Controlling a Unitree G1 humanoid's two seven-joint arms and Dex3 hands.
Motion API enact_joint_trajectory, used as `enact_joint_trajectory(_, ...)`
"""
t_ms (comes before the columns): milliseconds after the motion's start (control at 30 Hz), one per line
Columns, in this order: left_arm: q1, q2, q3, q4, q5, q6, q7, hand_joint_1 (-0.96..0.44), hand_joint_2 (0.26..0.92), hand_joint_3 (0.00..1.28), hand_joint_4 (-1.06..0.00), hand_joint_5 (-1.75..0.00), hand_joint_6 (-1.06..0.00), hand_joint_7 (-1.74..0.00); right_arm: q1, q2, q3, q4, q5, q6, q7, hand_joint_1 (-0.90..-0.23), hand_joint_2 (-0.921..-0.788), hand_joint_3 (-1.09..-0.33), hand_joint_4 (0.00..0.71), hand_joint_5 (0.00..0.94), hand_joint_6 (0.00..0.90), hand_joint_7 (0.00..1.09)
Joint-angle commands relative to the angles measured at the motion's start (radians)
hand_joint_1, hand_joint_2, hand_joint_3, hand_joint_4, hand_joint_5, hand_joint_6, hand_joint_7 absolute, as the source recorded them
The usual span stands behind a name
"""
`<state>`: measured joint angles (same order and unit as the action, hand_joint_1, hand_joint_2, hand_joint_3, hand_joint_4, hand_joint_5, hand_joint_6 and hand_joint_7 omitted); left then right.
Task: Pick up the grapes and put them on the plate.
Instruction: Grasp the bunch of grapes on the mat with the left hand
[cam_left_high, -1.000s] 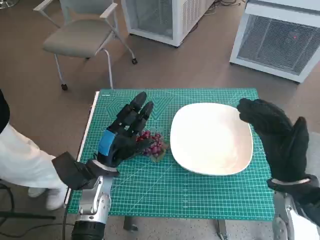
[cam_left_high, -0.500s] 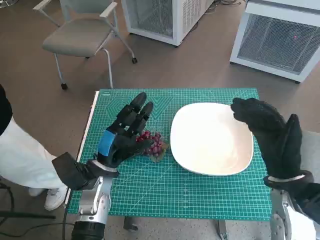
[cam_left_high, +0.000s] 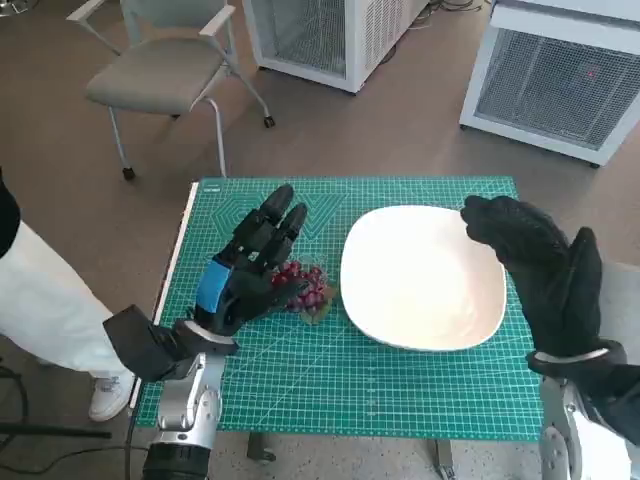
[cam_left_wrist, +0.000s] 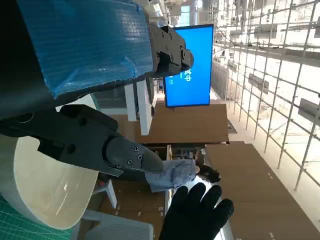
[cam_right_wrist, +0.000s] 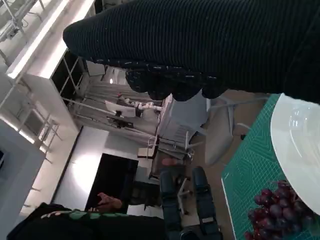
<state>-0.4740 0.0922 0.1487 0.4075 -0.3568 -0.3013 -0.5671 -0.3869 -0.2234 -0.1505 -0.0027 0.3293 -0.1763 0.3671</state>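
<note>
A small bunch of dark red grapes (cam_left_high: 304, 287) lies on the green cutting mat (cam_left_high: 400, 390), just left of the white plate (cam_left_high: 424, 276). My left hand (cam_left_high: 250, 265) hovers over the grapes' left side with its fingers spread, holding nothing; its thumb points at the bunch. My gloved right hand (cam_left_high: 545, 270) is raised over the plate's right edge, fingers apart and empty. The right wrist view shows the grapes (cam_right_wrist: 274, 214) beside the plate's rim (cam_right_wrist: 295, 145), and the left wrist view shows the plate (cam_left_wrist: 45, 185) and the gloved hand (cam_left_wrist: 197, 215).
A grey chair (cam_left_high: 165, 70) stands beyond the table's far left corner. White cabinets (cam_left_high: 560, 75) stand behind. A person in white trousers (cam_left_high: 45, 320) is close to the table's left side.
My right hand has shifted a little left and toward the plate's far right rim. The left hand and the grapes have stayed put. The person's leg at the left moved.
</note>
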Motion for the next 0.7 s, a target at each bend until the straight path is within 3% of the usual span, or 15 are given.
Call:
enact_joint_trajectory(33, 0.010, 0.015, -0.002, -0.026, 0.002, 0.002, -0.004, -0.37, 0.921, 0.02, -0.20, 0.00, -0.30, 0.00, 0.007, 0.004, 0.005, 0.008, -0.009, 0.004, 0.001, -0.551, -0.921, -0.595, 0.375, 0.150, 0.106, 0.86)
enact_joint_trajectory(200, 0.001, 0.096, -0.026, -0.035, 0.110, -0.025, 0.013, -0.39, 0.904, 0.01, -0.17, 0.00, -0.28, 0.00, 0.009, 0.004, 0.005, 0.006, -0.011, 0.002, -0.001, -0.551, -0.921, -0.596, 0.374, 0.151, 0.105, 0.86)
enact_joint_trajectory(367, 0.001, 0.295, -0.092, -0.134, 0.489, -0.045, 0.142, -0.39, 0.868, 0.00, -0.10, 0.00, -0.19, 0.00, 0.010, 0.004, 0.005, 0.003, -0.011, 0.004, -0.001, -0.551, -0.921, -0.596, 0.374, 0.152, 0.103, 0.86)
enact_joint_trajectory(500, 0.013, 0.358, -0.125, -0.266, 0.686, 0.086, 0.195, -0.35, 0.830, 0.00, -0.07, 0.00, -0.17, 0.00, 0.010, 0.004, 0.005, 0.002, -0.012, 0.003, -0.002, -0.551, -0.921, -0.596, 0.373, 0.153, 0.102, 0.86)
enact_joint_trajectory(700, 0.011, 0.381, -0.174, -0.431, 0.864, 0.344, 0.159, -0.24, 0.778, 0.00, -0.06, 0.00, -0.20, -0.02, 0.010, 0.005, 0.005, 0.001, -0.012, 0.002, -0.002, -0.550, -0.921, -0.595, 0.372, 0.155, 0.101, 0.87)
